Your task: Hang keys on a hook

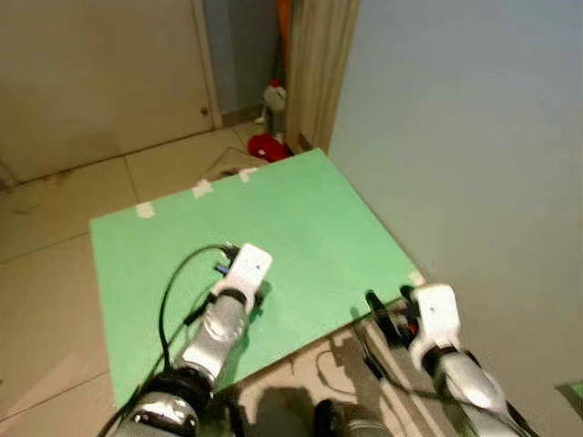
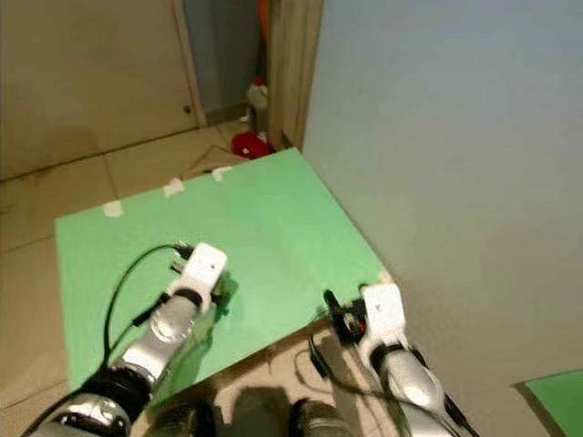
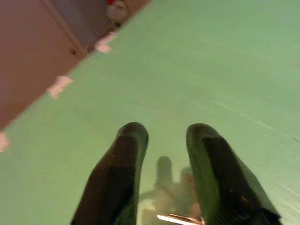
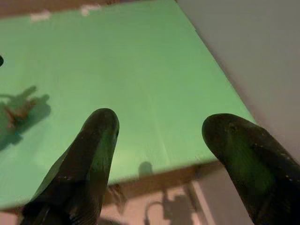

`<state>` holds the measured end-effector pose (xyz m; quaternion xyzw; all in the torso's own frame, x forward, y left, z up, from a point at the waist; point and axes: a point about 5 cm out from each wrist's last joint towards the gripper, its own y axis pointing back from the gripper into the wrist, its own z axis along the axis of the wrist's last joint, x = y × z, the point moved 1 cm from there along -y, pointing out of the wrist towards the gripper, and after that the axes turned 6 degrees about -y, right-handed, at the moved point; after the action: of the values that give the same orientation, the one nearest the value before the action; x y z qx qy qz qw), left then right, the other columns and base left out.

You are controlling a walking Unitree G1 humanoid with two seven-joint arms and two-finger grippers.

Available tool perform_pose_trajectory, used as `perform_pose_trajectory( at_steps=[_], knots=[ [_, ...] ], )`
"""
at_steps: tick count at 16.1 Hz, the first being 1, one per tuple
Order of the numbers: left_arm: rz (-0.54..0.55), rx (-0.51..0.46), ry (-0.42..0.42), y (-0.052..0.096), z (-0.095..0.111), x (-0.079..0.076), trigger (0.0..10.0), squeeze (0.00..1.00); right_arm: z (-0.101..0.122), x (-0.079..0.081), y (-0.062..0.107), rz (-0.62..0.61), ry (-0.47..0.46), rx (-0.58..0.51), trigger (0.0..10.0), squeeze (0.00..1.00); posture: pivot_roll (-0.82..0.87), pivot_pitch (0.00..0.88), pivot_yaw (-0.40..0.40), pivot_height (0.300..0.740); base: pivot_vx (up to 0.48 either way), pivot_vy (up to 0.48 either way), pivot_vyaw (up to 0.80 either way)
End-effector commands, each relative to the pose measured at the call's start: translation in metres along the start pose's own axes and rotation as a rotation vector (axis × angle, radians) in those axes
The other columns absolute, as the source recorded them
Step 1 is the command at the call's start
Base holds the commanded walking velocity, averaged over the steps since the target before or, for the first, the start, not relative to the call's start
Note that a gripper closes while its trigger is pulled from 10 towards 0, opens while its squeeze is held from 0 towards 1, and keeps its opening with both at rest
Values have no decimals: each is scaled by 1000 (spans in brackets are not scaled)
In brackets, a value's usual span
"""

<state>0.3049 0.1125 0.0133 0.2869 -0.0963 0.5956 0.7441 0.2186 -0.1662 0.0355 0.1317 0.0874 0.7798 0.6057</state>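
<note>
Fingers (image 4: 89,154) of right end effector (image 4: 159,126) spread wide, holding nothing.

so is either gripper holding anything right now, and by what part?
Nothing held. Left gripper hangs over the green mat, fingers apart with only mat between them. Right gripper is open wide at the mat's near edge, also empty.

Green mat (image 1: 301,218) on tiled floor (image 1: 55,246) – white tape bits (image 1: 144,210) along its far edge, red object (image 1: 269,146) beyond

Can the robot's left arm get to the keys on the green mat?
Probably yes: the left gripper hangs open close by the keys on the green mat, with nothing between them.
</note>
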Motion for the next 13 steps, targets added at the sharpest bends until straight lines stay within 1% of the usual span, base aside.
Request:
perform_pose_trajectory(
  at_steps=[1, 2, 5, 6, 8, 9, 10, 13],
  knots=[
    [-9, 28, 4, 6, -9, -14, 10000, 1000, 4, -1, 11, 5, 18, 5, 10000, 0, -313, 228, -87, 740, 0, 0, 0],
    [-7, 31, 7, 7, -10, -16, 10000, 1000, 4, -1, 14, 9, 21, 9, 10000, 0, -316, 231, -90, 740, 0, 0, 0],
    [38, 39, 18, 10, -13, -21, 10000, 1000, -5, -6, 33, -5, 21, 59, 10000, 0, -323, 244, -107, 740, 0, 0, 0],
    [55, 39, 9, 11, -13, -20, 10000, 1000, -7, -6, 36, -9, 19, 71, 10000, 0, -325, 244, -109, 740, 0, 0, 0],
    [84, 55, -12, 10, -16, -16, 10000, 1000, -6, -4, 37, -9, 17, 76, 10000, 0, -323, 247, -109, 740, 0, 0, 0],
    [112, 78, -6, 11, -21, -11, 10000, 1000, -6, -5, 38, -11, 14, 80, 10000, 0, -319, 248, -109, 740, 0, 0, 0],
    [125, 91, -1, 11, -22, -10, 10000, 1000, -7, -5, 39, -12, 12, 85, 10000, 0, -312, 252, -111, 740, 0, 0, 0],
    [91, 104, 31, 16, -25, -24, 10000, 1000, -8, -3, 41, -3, 11, 102, 10000, 0, -313, 264, -120, 740, 0, 0, 0]
  ],
)
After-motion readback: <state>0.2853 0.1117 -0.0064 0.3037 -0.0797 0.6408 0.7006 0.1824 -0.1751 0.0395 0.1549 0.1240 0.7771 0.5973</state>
